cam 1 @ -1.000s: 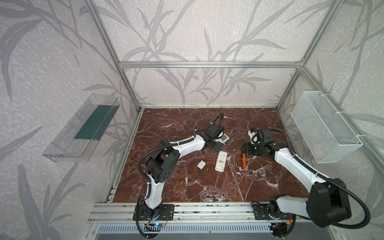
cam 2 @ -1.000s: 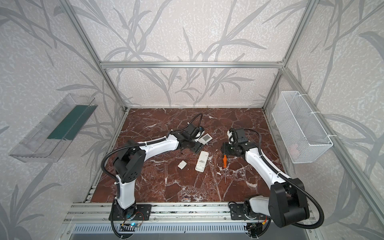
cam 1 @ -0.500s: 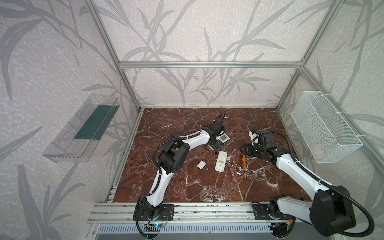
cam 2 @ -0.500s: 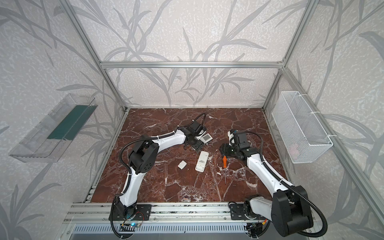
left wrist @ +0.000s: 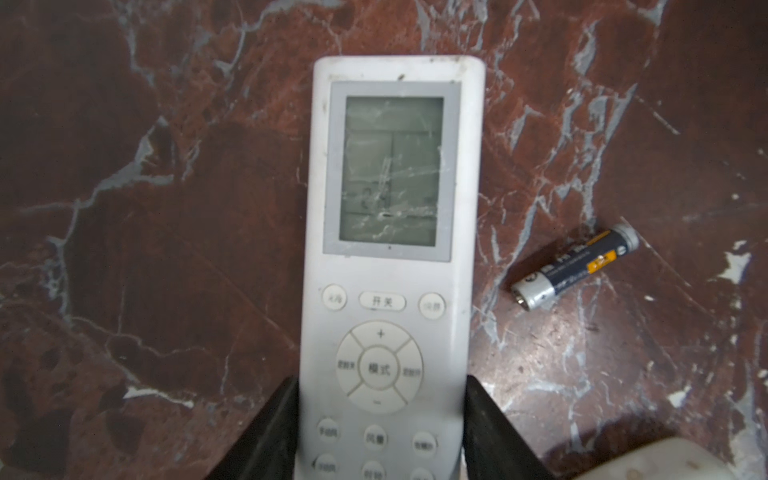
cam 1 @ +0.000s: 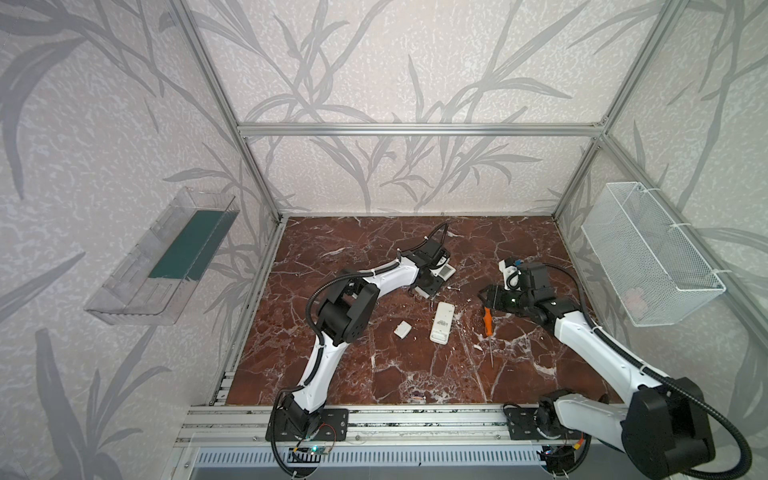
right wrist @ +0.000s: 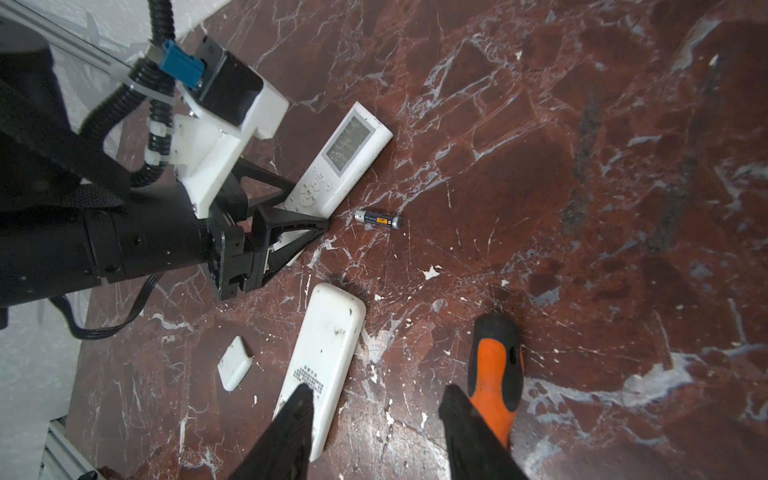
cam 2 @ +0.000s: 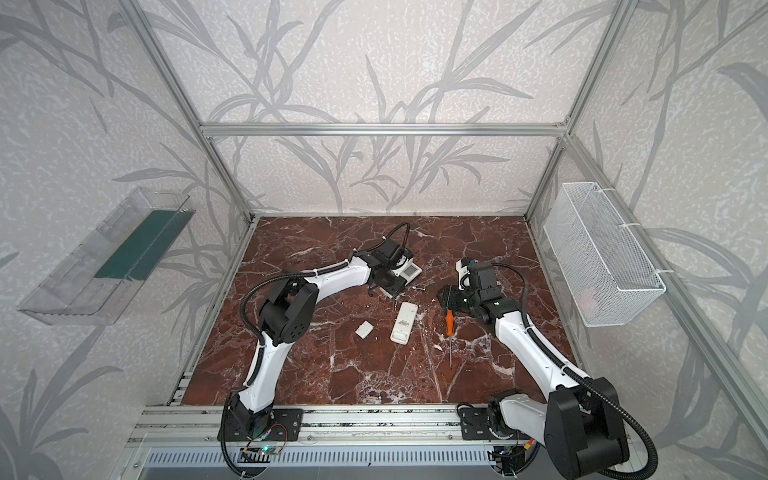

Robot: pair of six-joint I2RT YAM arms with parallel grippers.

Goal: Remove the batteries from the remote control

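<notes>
1. Left of centre in both top views, my left gripper [left wrist: 381, 384] is closing on the screen remote [left wrist: 390, 166].
2. One battery [left wrist: 575, 268] lies on the marble [left wrist: 166, 249] just beside it.
3. Right of centre, my right gripper [right wrist: 378, 390] gapes empty by the screwdriver [right wrist: 494, 365].

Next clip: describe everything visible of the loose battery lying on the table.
The battery is a small cylinder in a dark blue wrap with an orange patch, white print and bare silvery ends. It lies on its side on the red marble tabletop, beside the face-up remote with the screen but apart from it. Only the tabletop touches it.
</notes>
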